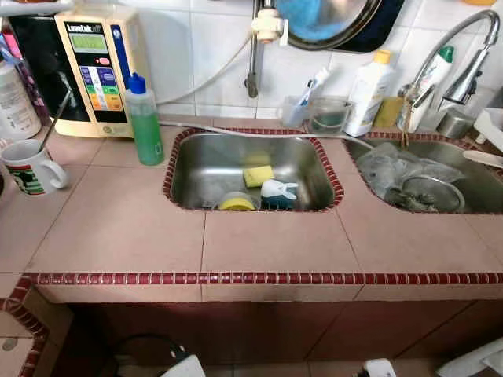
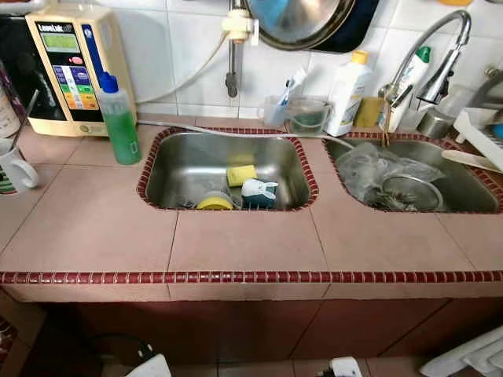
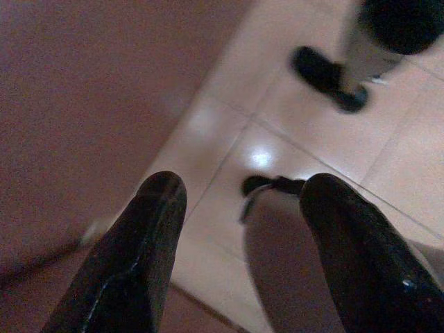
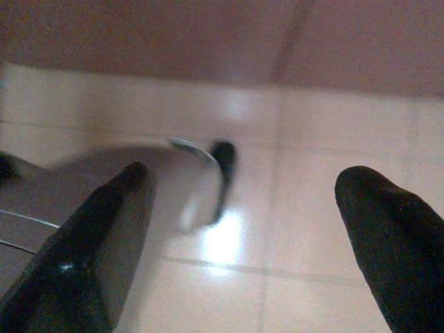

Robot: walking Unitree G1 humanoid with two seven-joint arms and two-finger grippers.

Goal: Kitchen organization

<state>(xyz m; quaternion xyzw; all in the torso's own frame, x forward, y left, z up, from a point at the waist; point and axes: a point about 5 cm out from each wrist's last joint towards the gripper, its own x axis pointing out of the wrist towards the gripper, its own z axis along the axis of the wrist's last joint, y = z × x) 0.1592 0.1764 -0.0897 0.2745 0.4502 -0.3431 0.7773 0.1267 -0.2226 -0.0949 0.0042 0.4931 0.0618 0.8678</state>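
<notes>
A steel left sink (image 1: 196,169) is set in a pink tiled counter (image 1: 118,228). In it lie a yellow sponge (image 1: 258,175), a yellow cup (image 1: 236,203) and a white-and-blue item (image 1: 277,192). The right sink (image 1: 369,196) holds a crumpled clear bag (image 1: 385,169) and a metal strainer (image 1: 428,192). A green soap bottle (image 1: 145,122) stands at the left sink's far-left corner. Both arms hang low over the floor. In the wrist views my left gripper (image 3: 243,182) and right gripper (image 4: 246,173) are open with nothing between their fingers.
A cream water machine (image 1: 98,71) and a white mug (image 1: 30,166) stand at the counter's left. A white bottle (image 1: 369,94), a clear cup (image 1: 328,115) and a faucet (image 1: 464,55) line the tiled back wall. A red-tiled front edge (image 1: 259,278) borders the counter.
</notes>
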